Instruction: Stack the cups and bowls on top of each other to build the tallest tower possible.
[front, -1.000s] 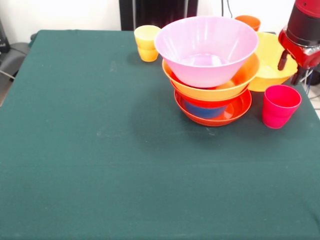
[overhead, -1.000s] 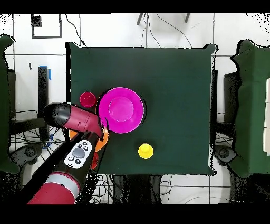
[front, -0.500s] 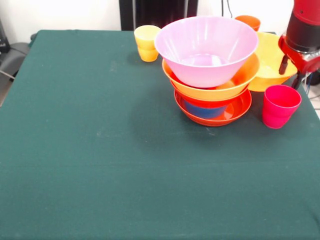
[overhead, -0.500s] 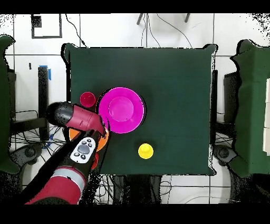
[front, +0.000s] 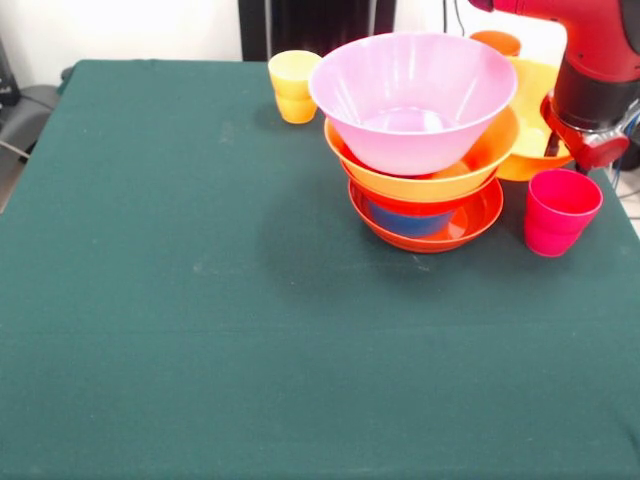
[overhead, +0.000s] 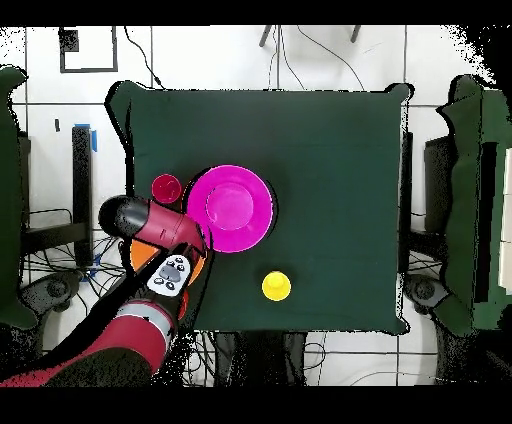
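Note:
The tower stands right of centre: a shallow red-orange bowl (front: 470, 222) at the bottom holds a blue bowl (front: 405, 219), with a wide orange bowl (front: 440, 180) above and a large pink bowl (front: 410, 95) (overhead: 237, 208) on top. Behind it to the right lies a large orange-yellow bowl (front: 528, 115). My gripper (front: 567, 155) hangs open over that bowl's right rim, holding nothing. In front of it stands a red-pink cup (front: 558, 211) (overhead: 165, 186). A yellow cup (front: 293, 86) (overhead: 276, 286) stands at the back, left of the tower. An orange cup (front: 497, 42) peeks out behind the bowls.
The green cloth table (front: 200, 300) ends close to the red-pink cup on the right. In the overhead view my red arm (overhead: 150, 225) covers the gripper and most of the orange-yellow bowl (overhead: 134, 256) at the table's edge.
My gripper has moved down at the orange-yellow bowl's right rim. The bowls and cups have not moved.

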